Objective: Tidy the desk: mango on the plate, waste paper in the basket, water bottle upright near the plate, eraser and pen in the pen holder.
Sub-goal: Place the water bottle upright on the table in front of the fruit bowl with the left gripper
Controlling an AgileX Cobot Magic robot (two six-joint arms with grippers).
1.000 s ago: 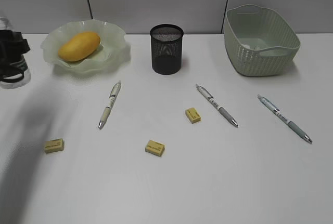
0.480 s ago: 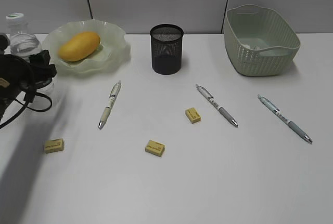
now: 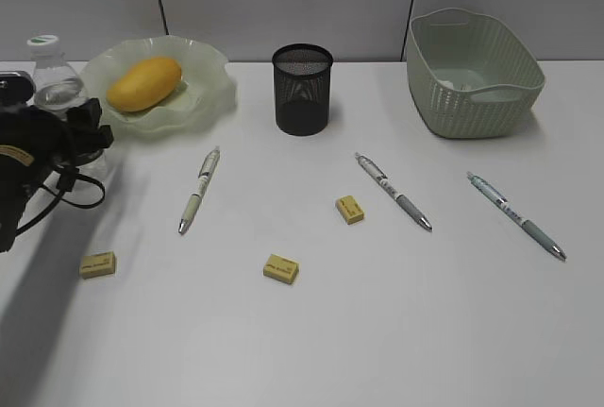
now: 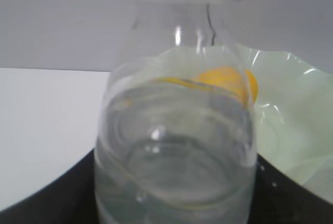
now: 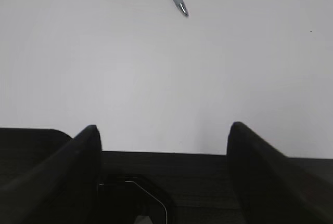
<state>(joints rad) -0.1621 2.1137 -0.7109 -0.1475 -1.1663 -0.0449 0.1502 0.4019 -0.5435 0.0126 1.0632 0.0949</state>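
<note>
White desk (image 3: 377, 331), upright water bottle (image 3: 55, 81)

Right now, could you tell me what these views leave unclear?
- Water bottle: lower body hidden by the left arm in the exterior view; base cut off in the left wrist view.
- Basket: contents behind its wall.
- Pens: print too small.
- Right tool: outside the exterior view.
</note>
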